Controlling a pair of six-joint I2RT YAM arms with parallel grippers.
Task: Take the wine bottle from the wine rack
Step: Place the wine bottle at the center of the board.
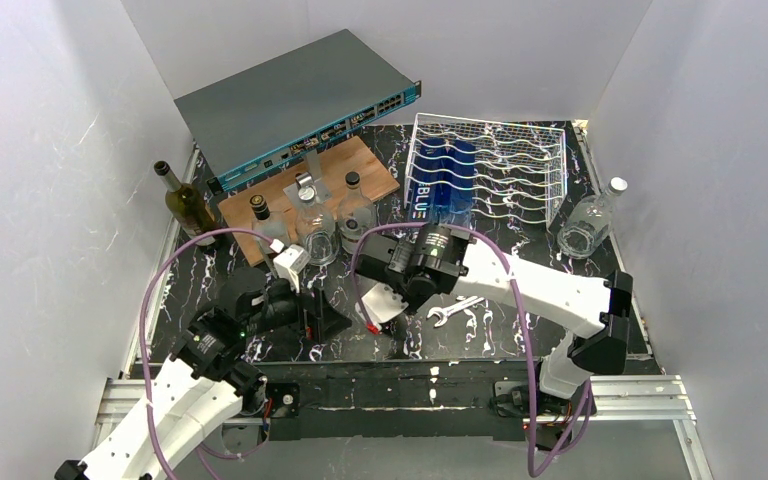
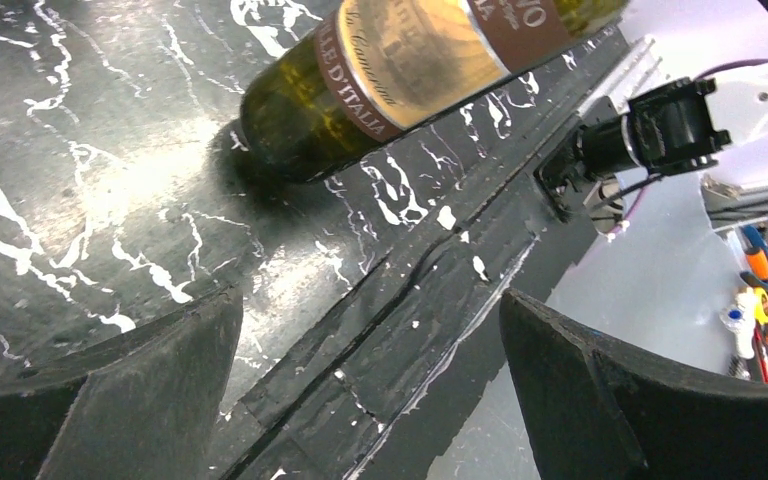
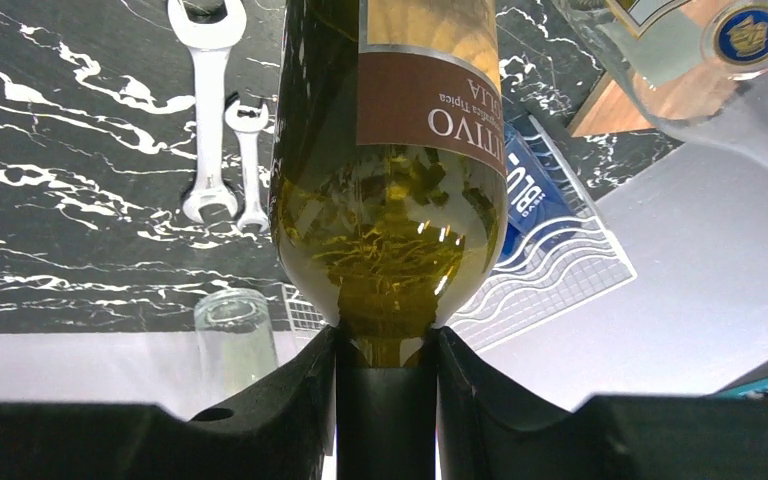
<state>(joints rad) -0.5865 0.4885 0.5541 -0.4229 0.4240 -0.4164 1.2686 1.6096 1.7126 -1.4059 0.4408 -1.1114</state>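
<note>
The wine bottle (image 3: 390,180) is dark green glass with a gold and brown label. My right gripper (image 3: 388,360) is shut on its neck, one black finger on each side. The left wrist view shows the bottle (image 2: 360,90) tilted, its base low over the black marble table; I cannot tell if it touches. It is off the white wire wine rack (image 1: 520,170), which stands at the back right. From above, my right gripper (image 1: 400,285) is mid-table in front of the rack. My left gripper (image 1: 325,320) is open just left of it and holds nothing (image 2: 370,380).
A blue box (image 1: 445,180) lies in the rack's left side. Two wrenches (image 1: 455,310) lie right of the right gripper. A wooden board (image 1: 310,180) carries several small bottles and glasses. A grey network switch (image 1: 300,100), a green bottle (image 1: 185,205) and a clear bottle (image 1: 590,225) stand around.
</note>
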